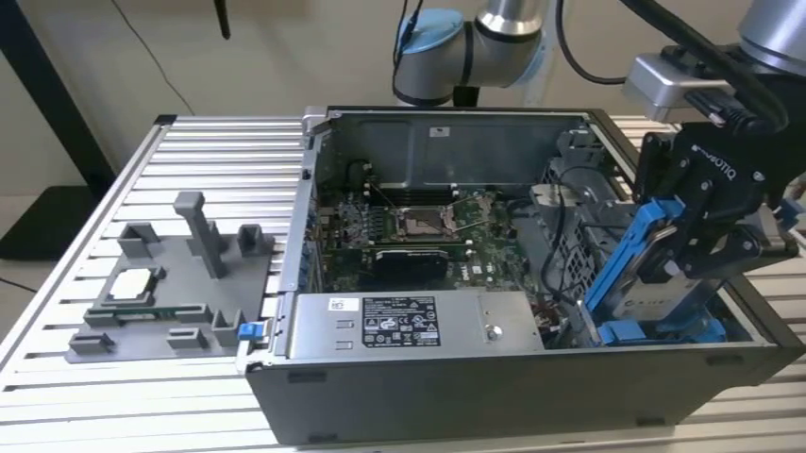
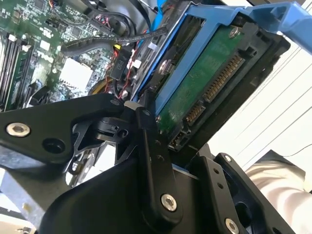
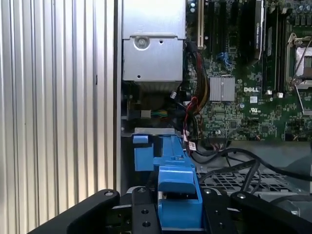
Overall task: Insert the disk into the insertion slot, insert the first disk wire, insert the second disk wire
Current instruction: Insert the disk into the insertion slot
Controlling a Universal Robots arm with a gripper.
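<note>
While the gripper (image 1: 690, 247) clamps it, the disk (image 1: 636, 283) stands tilted on edge at the exterior view's right, in the near corner of the case (image 1: 504, 396). Its low end is down by the slot (image 1: 602, 326) and its top end is above the case rim; can't tell if it's seated. 1 disk: flat rect. slab in a glossy blue plastic carrier, w/ a green circuit face and a row of gold contacts in the second wrist view (image 2: 204, 83). Slot is 1 grey sheet-metal bay w/ blue fittings. Also 1 grey metal PSU box (image 1: 403, 326), 1 green board (image 1: 403, 236) w/ 1 square socket (image 1: 420, 223), and several black cables (image 3: 243, 165). The ribbed aluminium table (image 1: 51, 396) carries 1 grey plastic fixture (image 1: 189, 311) at the exterior view's left. 2 matte black fingers (image 3: 141, 212), closed narrow on the carrier, one each side.
</note>
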